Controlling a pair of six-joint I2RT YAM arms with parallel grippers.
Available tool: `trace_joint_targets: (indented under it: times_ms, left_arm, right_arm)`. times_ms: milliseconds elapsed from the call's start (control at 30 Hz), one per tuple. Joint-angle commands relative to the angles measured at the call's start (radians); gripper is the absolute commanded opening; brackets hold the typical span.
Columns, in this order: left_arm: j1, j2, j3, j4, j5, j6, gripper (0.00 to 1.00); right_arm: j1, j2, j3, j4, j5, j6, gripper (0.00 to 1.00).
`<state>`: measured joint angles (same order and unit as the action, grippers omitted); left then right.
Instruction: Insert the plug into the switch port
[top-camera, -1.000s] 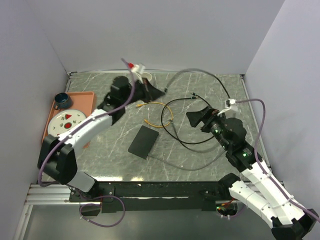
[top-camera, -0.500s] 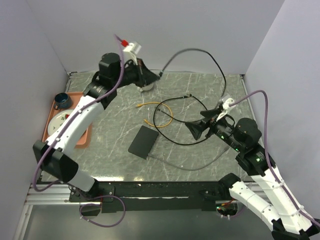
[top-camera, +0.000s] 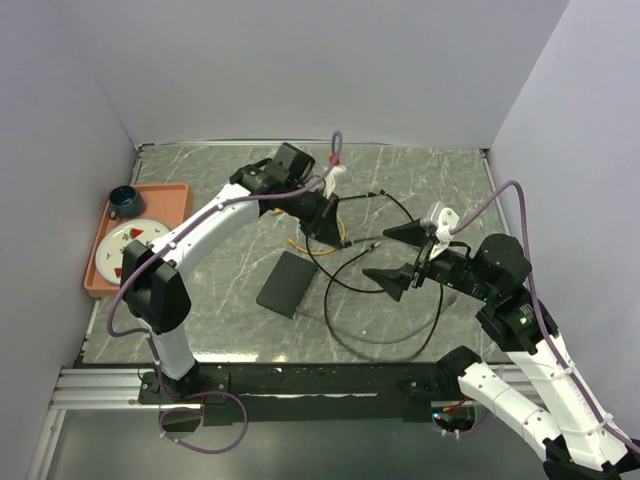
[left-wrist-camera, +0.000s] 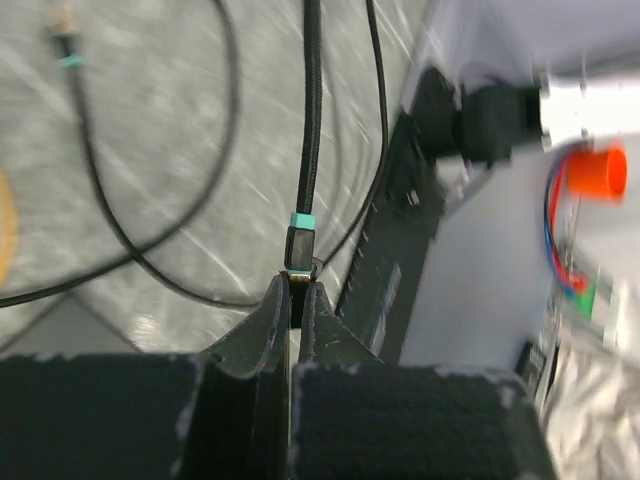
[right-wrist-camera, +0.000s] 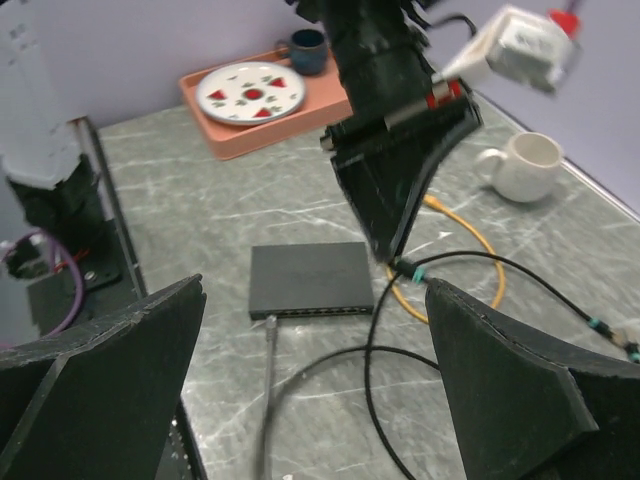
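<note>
The switch (top-camera: 287, 284) is a flat black box lying mid-table; its row of ports (right-wrist-camera: 315, 311) runs along the edge that faces my right wrist camera. My left gripper (top-camera: 326, 229) hangs just behind the switch, shut on the plug (left-wrist-camera: 299, 243), a black connector with a teal band on a black cable (left-wrist-camera: 311, 110). In the right wrist view that same plug (right-wrist-camera: 407, 268) sticks out under the left fingers (right-wrist-camera: 395, 190), to the right of the switch (right-wrist-camera: 306, 276). My right gripper (top-camera: 397, 256) stands wide open and empty, right of the switch and pointing at it.
A grey cable's end (right-wrist-camera: 270, 326) lies on the table just off the port edge. A yellow cable (right-wrist-camera: 470, 235) and a white mug (right-wrist-camera: 527, 166) sit behind. The orange tray (top-camera: 172, 196) with a plate and blue cup (top-camera: 123, 201) is far left. Black cable loops (top-camera: 385, 335) cross the middle.
My left arm has swung from the back of the table down to the centre, carrying the black cable's plug. The right gripper turned toward the switch with its jaws spread wide.
</note>
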<state>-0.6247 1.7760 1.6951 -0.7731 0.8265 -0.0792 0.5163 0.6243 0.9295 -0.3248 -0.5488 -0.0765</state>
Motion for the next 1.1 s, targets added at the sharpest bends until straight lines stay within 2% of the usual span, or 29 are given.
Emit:
trace_joint_targets:
  times_ms: [0,300,433,733,767,833,933,1067]
  left_arm:
    - [-0.087,-0.021,0.051,-0.112,0.098,0.180,0.01]
    - [-0.104,-0.093,0.020,-0.080,0.198,0.225,0.01]
    - [-0.104,-0.118,0.014,-0.094,0.214,0.255,0.01]
    - [-0.110,-0.167,-0.005,-0.138,0.261,0.332,0.01]
    - [-0.112,-0.168,-0.005,-0.140,0.263,0.334,0.01]
    - [-0.112,-0.173,-0.003,-0.144,0.272,0.348,0.01]
    - [-0.112,-0.184,-0.003,-0.132,0.276,0.343,0.01]
    - [-0.112,-0.201,-0.002,-0.123,0.304,0.349,0.01]
  right_arm:
    - [0.002,0.035,0.012,0.033,-0.097,-0.028,0.99]
    - [0.022,0.116,0.008,0.001,-0.094,-0.031,0.99]
    - [0.025,0.144,0.020,-0.034,-0.111,-0.037,0.89]
    - [0.037,0.178,0.026,-0.053,-0.120,-0.043,0.81]
    - [0.036,0.181,0.026,-0.053,-0.123,-0.046,0.79]
    - [0.037,0.193,0.035,-0.062,-0.138,-0.051,0.68]
    - [0.042,0.219,0.049,-0.083,-0.160,-0.058,0.62]
    - [0.054,0.245,0.065,-0.099,-0.152,-0.055,0.38]
